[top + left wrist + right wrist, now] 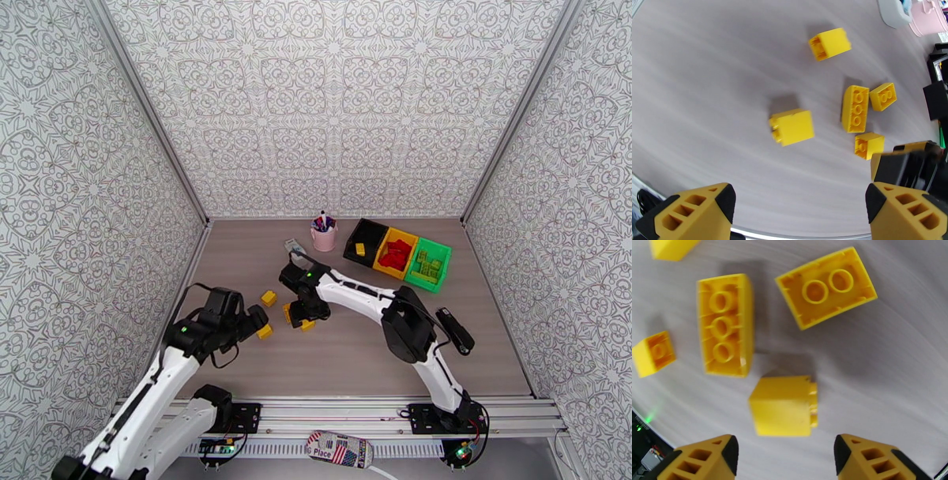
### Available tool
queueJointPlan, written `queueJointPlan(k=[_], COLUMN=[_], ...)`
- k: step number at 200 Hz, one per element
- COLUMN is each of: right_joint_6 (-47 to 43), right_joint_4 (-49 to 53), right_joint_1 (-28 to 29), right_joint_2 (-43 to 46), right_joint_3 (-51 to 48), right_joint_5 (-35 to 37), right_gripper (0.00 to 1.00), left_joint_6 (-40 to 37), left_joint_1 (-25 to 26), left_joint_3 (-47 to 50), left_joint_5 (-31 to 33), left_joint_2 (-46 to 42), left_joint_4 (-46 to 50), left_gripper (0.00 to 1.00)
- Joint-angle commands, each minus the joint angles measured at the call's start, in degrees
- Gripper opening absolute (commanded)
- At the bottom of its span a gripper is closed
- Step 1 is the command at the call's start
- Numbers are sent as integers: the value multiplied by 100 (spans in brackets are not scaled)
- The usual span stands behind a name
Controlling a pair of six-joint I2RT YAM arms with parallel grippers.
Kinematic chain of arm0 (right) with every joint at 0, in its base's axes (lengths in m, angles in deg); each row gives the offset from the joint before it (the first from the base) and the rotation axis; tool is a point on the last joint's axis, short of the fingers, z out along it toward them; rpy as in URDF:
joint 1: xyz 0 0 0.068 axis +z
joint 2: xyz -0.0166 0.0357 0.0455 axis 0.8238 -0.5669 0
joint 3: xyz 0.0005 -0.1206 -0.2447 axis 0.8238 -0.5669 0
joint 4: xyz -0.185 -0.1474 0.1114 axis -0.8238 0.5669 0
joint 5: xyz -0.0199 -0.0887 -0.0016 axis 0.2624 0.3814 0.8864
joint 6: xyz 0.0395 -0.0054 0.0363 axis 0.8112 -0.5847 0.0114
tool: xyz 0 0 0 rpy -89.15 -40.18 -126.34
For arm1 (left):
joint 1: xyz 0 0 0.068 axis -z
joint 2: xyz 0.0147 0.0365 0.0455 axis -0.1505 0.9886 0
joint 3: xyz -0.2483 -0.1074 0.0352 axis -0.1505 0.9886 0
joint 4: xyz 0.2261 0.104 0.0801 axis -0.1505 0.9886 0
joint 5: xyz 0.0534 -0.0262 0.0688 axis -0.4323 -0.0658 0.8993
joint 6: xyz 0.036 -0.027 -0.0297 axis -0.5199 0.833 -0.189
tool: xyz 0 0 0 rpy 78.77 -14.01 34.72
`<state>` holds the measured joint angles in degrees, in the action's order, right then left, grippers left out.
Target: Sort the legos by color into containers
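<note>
pink cup (324,237): holds pens (322,220), far end of table (355,363) | white box (295,248): just left of cup | black oblong object (456,331): lying flat, right side | walls (332,103): patterned

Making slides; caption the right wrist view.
Right gripper, jaws apart, above a yellow lego on its side; four more yellow legos nearby.

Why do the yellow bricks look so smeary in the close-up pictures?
Left wrist view: the table streaks in curved smears, likely motion blur, and the yellow bricks have soft edges with dim shadows beside them. Right wrist view: the nearest brick looks soft too. Top external view: evenly lit and sharper.
</note>
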<state>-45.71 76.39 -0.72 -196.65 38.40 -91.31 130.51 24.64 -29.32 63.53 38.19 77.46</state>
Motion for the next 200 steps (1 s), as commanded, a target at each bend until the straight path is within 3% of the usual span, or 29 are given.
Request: queueJointPlan(k=[1,75,112,146,200], right_joint_6=[-66,-66,-22,130,611], right_joint_4=[246,288,299,42,-931], right_joint_1=[-12,-14,-34,-211,-922], right_joint_2=[-263,-754,-778,-456,675], right_joint_3=[336,703,801,510,-662], right_joint_5=[160,70,92,-93,-718], right_gripper=[67,58,47,38,35], left_joint_6=[-32,-113,-169,-134,179], left_joint_1=[-139,-155,-151,-126,288], left_joint_3=[152,148,139,148,-58], left_joint_5=[-352,-511,-625,-894,-1694], left_joint_2=[-111,232,474,806,1914], left_joint_4=[277,41,-149,-604,-2115], left_gripper=[92,93,92,91,91])
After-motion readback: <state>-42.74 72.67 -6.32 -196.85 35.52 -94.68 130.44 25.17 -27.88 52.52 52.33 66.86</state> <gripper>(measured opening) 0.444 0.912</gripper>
